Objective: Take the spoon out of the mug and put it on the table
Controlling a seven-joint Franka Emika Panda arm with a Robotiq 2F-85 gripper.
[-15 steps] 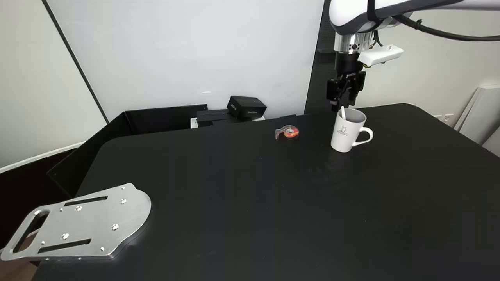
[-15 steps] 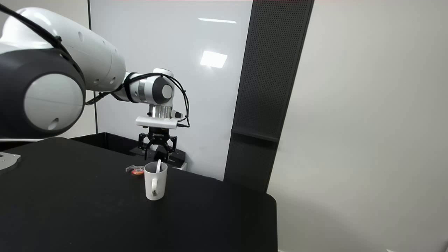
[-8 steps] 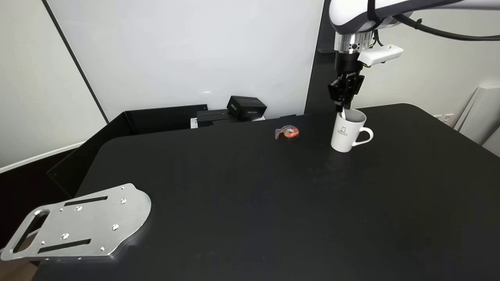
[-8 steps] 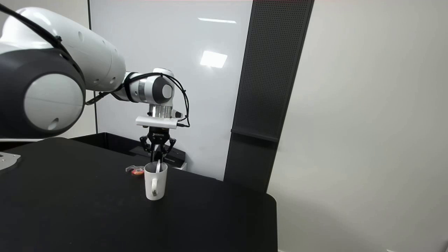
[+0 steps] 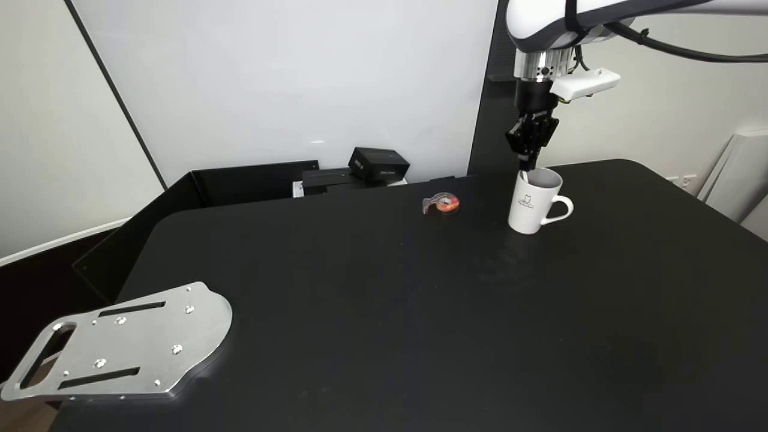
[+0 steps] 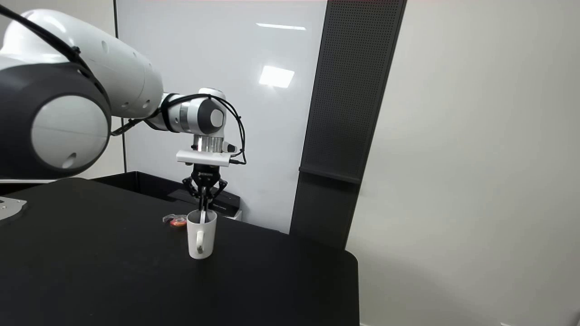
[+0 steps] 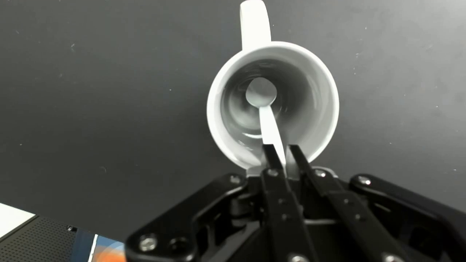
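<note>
The white mug (image 5: 529, 207) stands upright on the black table (image 5: 372, 288), its loop handle to the right in that exterior view. Inside it leans the white spoon (image 7: 270, 127), bowl near the mug's bottom and stem rising toward the rim opposite the handle. My gripper (image 7: 281, 147) points down at the top of the mug, its fingers closed around the upper part of the spoon's stem. The stem's end is hidden between the fingers. In an exterior view a short piece of the spoon (image 6: 203, 217) shows below the fingertips.
A red-and-grey tape dispenser (image 5: 445, 203) lies near the table's back edge, beside the mug. A grey metal plate (image 5: 144, 339) rests at the near left corner in an exterior view. Behind the table sits a black box (image 5: 378, 164).
The gripper's fingers have come together from wide apart onto the spoon's stem. The spoon's top has shifted slightly and stands a little straighter; mug and arm have stayed in place.
</note>
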